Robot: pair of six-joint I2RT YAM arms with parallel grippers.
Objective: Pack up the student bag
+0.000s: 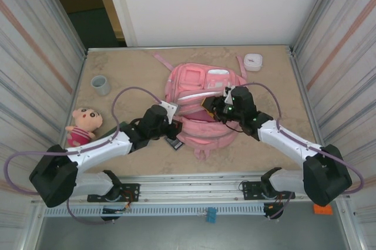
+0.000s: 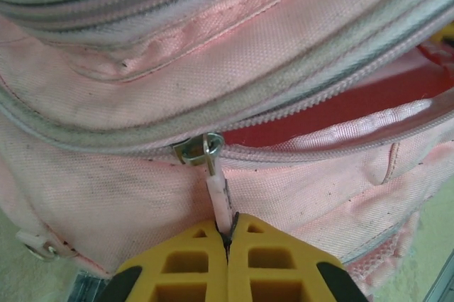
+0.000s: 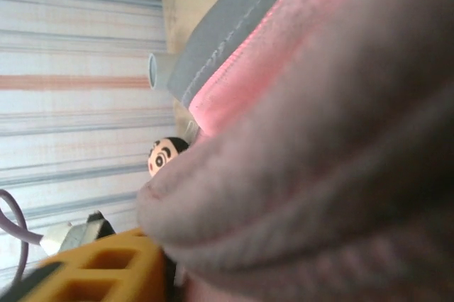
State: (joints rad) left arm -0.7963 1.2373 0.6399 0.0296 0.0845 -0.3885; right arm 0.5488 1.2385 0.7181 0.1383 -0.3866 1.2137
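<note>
Jaws on my left gripper (image 1: 171, 109) and right gripper (image 1: 220, 104) are meeting the student bag (image 1: 197, 80), lying mid-desk (image 1: 135, 74). Left wrist: jaws are pinching the zipper pull (image 2: 218, 196), likely to work the zip. Right wrist: bag fabric is covering the jaws; I cannot tell their gap.

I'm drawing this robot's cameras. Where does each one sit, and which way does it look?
Top external: above and behind the arms, looking down on the table and the student bag; both arms show, bases at the bottom.
Left wrist: on the left arm, close to the bag's front; the left gripper pinches a zipper pull.
Right wrist: on the right arm, against pink fabric, looking past it toward a wall; one yellow finger shows.
Shared: doll and cup appear in top and right wrist views.
</note>
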